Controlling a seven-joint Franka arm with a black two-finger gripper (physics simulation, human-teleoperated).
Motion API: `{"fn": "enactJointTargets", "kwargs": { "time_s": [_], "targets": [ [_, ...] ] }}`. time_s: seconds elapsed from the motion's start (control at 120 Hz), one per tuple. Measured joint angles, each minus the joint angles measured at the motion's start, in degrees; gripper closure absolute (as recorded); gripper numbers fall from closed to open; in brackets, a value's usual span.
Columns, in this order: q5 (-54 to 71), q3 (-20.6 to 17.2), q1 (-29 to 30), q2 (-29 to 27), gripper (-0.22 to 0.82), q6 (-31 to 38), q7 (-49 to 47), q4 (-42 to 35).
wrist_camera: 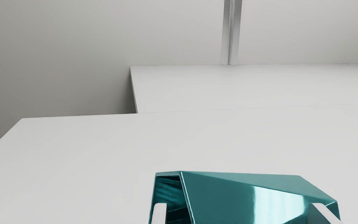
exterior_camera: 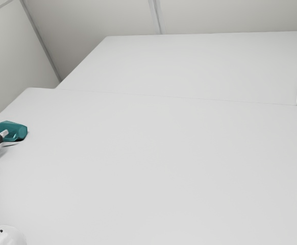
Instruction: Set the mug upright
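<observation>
Pads (wrist_camera: 159, 214) nearest the lens promised trouble: closing off-centre, one might have snagged the mouth (wrist_camera: 173, 194) and skewed the mug (wrist_camera: 247, 199), which lay on its side on the table (exterior_camera: 164, 153), at nine o'clock in the exterior view. An uneven pinch could have let it roll back during turning (it looked slick to me). The claw (wrist_camera: 237, 213) was spread wide, one tip by the mouth, the other by the base (wrist_camera: 335, 204); I couldn't tell whether either touched.

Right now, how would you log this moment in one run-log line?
mug: on its side | fingers: spread apart, at the mug | upright: not yet
</observation>
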Motion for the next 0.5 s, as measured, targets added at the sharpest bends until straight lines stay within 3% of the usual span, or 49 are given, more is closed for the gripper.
{"fn": "enactJointTargets", "kwargs": {
  "time_s": [0.4, 0.5],
  "targets": [
    [-1.2, 0.0, -0.4, -0.2, 0.14, -2.5, 0.7, -3.4],
    [-1.5, -0.1, -0.7, -0.3, 0.23, -3.2, 0.9, -3.8]
  ]
}}
